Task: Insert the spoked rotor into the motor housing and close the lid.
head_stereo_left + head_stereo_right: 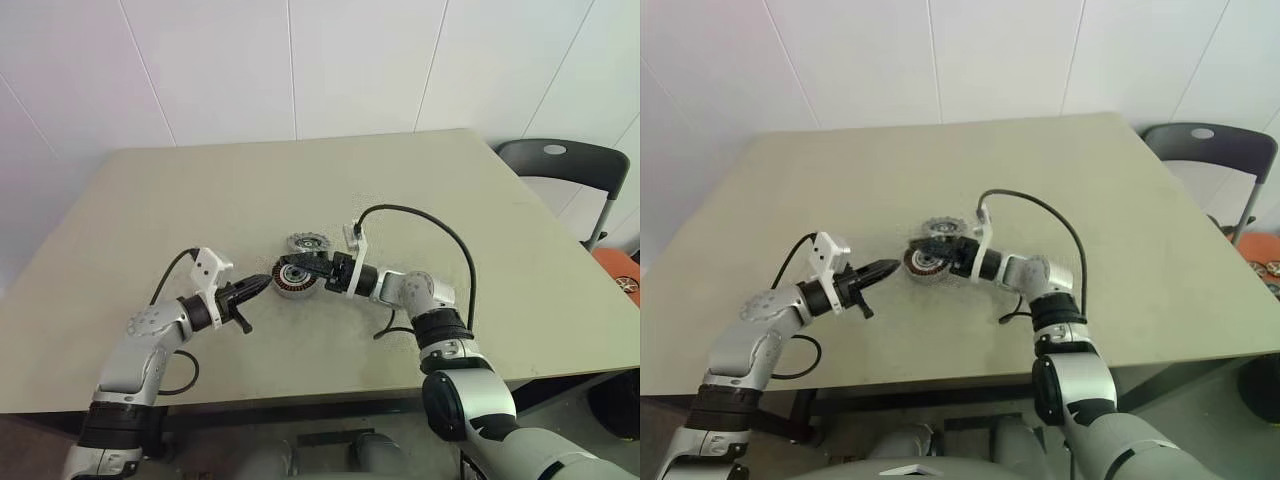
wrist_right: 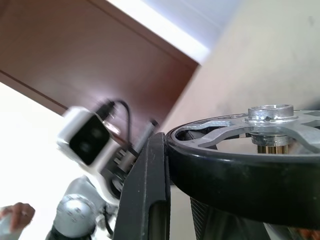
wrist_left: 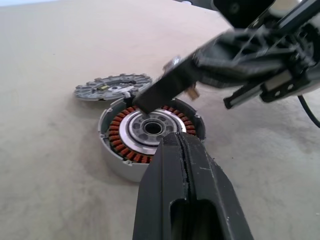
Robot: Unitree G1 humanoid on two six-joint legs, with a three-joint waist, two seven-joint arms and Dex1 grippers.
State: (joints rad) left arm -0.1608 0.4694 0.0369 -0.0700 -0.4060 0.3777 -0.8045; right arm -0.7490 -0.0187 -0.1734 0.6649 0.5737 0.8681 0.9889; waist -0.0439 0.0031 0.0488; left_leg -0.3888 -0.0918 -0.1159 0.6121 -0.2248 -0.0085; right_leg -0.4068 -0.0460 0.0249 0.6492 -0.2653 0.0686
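Observation:
The motor housing (image 3: 120, 137), silver-walled with a ring of copper windings, stands on the table (image 1: 200, 200) near its middle. Over it, tilted, hangs the spoked rotor (image 2: 240, 165), black-rimmed with a silver hub. The rotor's low edge (image 3: 160, 95) is in the air above the housing. My right gripper (image 1: 312, 270) reaches in from the right and is shut on the rotor's rim, one finger (image 2: 145, 190) pressed against it. My left gripper (image 3: 177, 137) is shut and empty, its tip close to the housing's near wall. Just behind the housing a flat grey notched disc (image 1: 307, 243), apparently the lid, lies on the table.
A black cable (image 1: 440, 230) arcs over the table from my right wrist. A dark chair (image 1: 560, 165) stands past the table's right corner, with an orange object (image 1: 622, 275) below it. A person's hand (image 2: 17, 212) shows far off in the right wrist view.

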